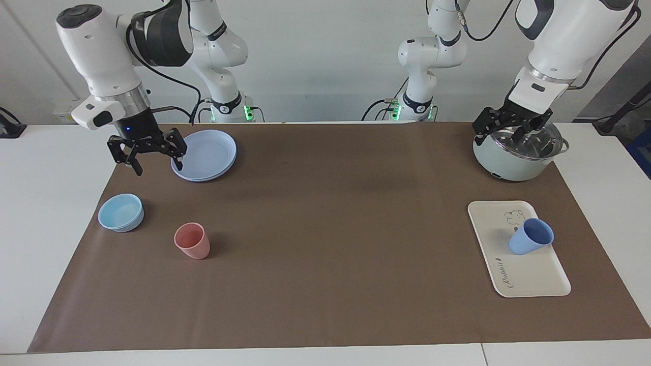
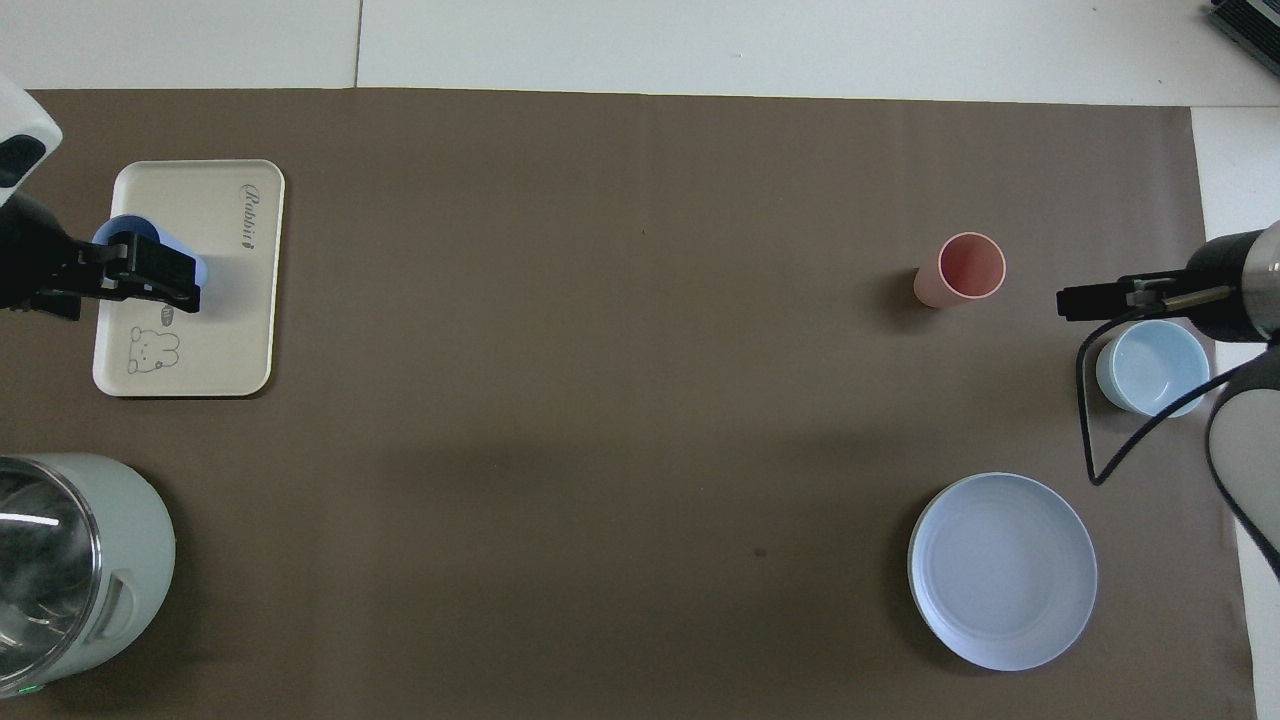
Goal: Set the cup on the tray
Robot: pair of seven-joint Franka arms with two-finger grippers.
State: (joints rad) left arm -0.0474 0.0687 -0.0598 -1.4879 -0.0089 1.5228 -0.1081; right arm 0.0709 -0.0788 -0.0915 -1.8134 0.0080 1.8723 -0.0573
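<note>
The cup (image 1: 530, 240) sits on the tray (image 1: 534, 282), standing upright, near the worktop corner at the left arm's end. Placement looks done! The left gripper (image 1: 509, 130) hangs high above the tray, fingers spread, holding nothing. The right gripper (image 1: 147, 152) is up near the bowl, fingers spread too, clear of the pink cup (image 1: 192, 241) and bowl (image 1: 121, 212). Next call, I'd say: both arms park.
</note>
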